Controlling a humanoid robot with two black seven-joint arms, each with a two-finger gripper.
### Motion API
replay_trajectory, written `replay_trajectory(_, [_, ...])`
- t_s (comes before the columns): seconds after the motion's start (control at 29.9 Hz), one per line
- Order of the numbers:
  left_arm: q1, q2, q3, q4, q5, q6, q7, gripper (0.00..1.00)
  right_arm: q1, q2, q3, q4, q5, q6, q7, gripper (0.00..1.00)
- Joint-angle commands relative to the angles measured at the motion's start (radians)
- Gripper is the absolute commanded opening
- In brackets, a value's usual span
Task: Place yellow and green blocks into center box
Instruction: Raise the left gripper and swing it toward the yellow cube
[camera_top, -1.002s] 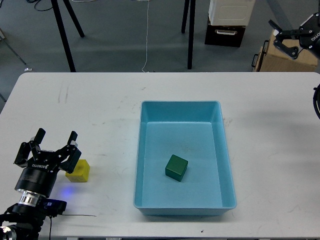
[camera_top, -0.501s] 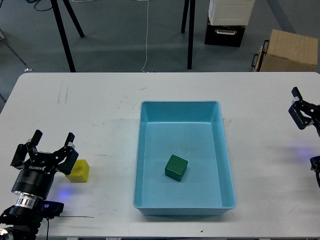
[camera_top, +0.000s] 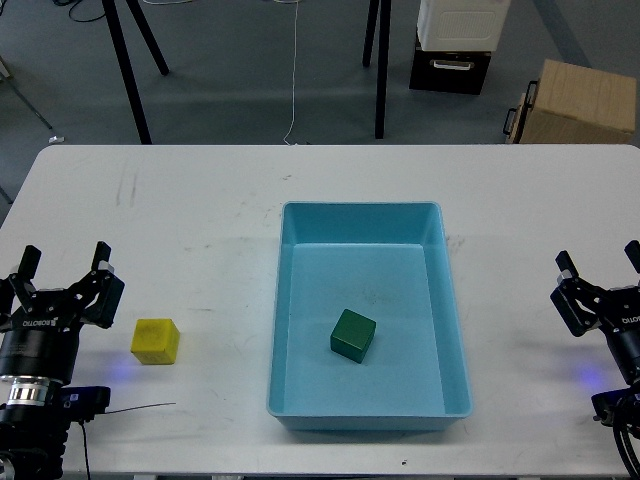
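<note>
A green block (camera_top: 353, 335) lies inside the light blue box (camera_top: 295, 300) at the table's center. A yellow block (camera_top: 156, 341) sits on the white table left of the box. My left gripper (camera_top: 62, 282) is open and empty, just left of the yellow block and apart from it. My right gripper (camera_top: 600, 276) is open and empty at the table's right edge, well right of the box.
Beyond the table's far edge stand black tripod legs (camera_top: 127, 60), a wooden cabinet (camera_top: 578, 100) and a black-and-white case (camera_top: 455, 45) on the floor. A thin black cable (camera_top: 130, 408) lies near the front left edge.
My left gripper has drawn back to the left, away from the yellow block. My right arm has come down from the upper right to the table's right edge.
</note>
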Motion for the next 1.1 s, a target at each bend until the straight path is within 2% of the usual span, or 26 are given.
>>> replay_trajectory(0.0, [-0.013, 0.063, -0.006, 0.000, 0.011, 0.000, -0.052, 1.00, -0.001, -0.055, -0.008, 0.000, -0.002, 0.000, 0.002, 1.00])
replay_trajectory(0.13, [-0.013, 0.189, -0.095, 0.017, 0.150, 0.000, -0.064, 1.00, 0.000, -0.082, 0.004, 0.000, -0.001, 0.000, 0.005, 1.00])
replay_trajectory(0.17, [-0.014, 0.209, -0.118, 0.017, 0.212, 0.000, -0.081, 1.00, 0.000, -0.084, 0.004, -0.001, -0.001, 0.000, 0.005, 1.00])
replay_trajectory(0.23, [-0.039, 0.211, -0.147, 0.011, 0.307, 0.000, -0.141, 1.00, 0.003, -0.084, 0.004, -0.001, -0.001, 0.000, 0.005, 1.00])
replay_trajectory(0.3, [-0.098, 0.214, -0.139, 0.011, 0.352, 0.000, -0.190, 1.00, 0.006, -0.079, 0.004, -0.003, -0.001, 0.000, 0.005, 1.00])
replay_trajectory(0.4, [-0.126, 0.229, -0.135, 0.010, 0.388, 0.000, -0.225, 1.00, 0.008, -0.069, 0.006, -0.003, -0.002, 0.000, 0.007, 1.00])
replay_trajectory(0.47, [-0.141, 0.286, -0.118, 0.008, 0.436, 0.000, -0.233, 1.00, 0.010, -0.067, 0.007, -0.003, -0.001, 0.000, 0.005, 1.00])
replay_trajectory(0.57, [-0.160, 0.407, -0.043, 0.008, 0.503, 0.000, -0.233, 1.00, 0.010, -0.069, 0.009, -0.003, -0.002, 0.000, 0.007, 1.00])
replay_trajectory(0.77, [-0.296, 0.594, 0.158, 0.008, 0.666, 0.000, -0.231, 1.00, 0.011, -0.067, 0.009, -0.003, -0.001, 0.000, 0.007, 1.00])
replay_trajectory(0.9, [-0.469, 0.648, 0.323, 0.016, 0.838, 0.000, -0.233, 1.00, 0.011, -0.064, 0.009, -0.003, -0.001, 0.000, 0.007, 1.00])
replay_trajectory(1.07, [-0.716, 0.685, 0.605, 0.016, 1.062, 0.000, -0.227, 1.00, 0.010, -0.064, 0.021, -0.001, -0.002, 0.000, 0.007, 1.00])
